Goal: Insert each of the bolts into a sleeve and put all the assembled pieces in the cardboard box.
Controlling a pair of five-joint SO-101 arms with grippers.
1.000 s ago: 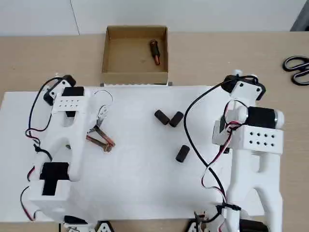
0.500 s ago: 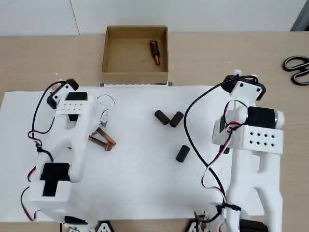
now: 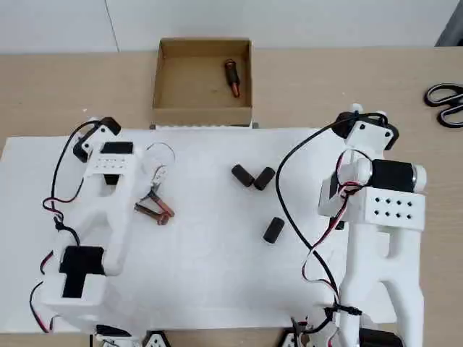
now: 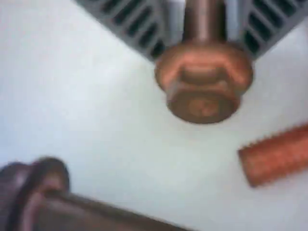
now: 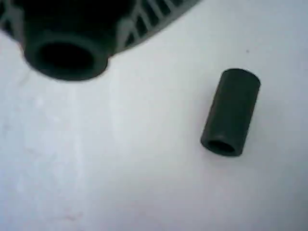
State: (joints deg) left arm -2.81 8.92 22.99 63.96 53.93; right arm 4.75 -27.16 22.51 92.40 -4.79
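Left jaws: bolt (image 4: pixel 204 82); right jaws: sleeve (image 5: pixel 65 55)

A shallow brown cardboard box (image 3: pixel 165 79) stands open just beyond the white sheet (image 3: pixel 210 282), and one assembled piece (image 3: pixel 232 77), a copper bolt seated in a black sleeve, lies near its right wall. Short black tubular sleeves lie on their sides on the sheet: a touching pair (image 3: pixel 241 175) mid-sheet and a lone sleeve (image 5: pixel 231 111) nearer the right arm, while a held sleeve (image 5: pixel 65 54) sits in the right gripper (image 5: pixel 67 21). A copper flanged hex-head bolt (image 4: pixel 204 82) is pinched by its shank in the left gripper (image 4: pixel 204 17), with two loose bolts (image 3: pixel 153 211) lying close beside it.
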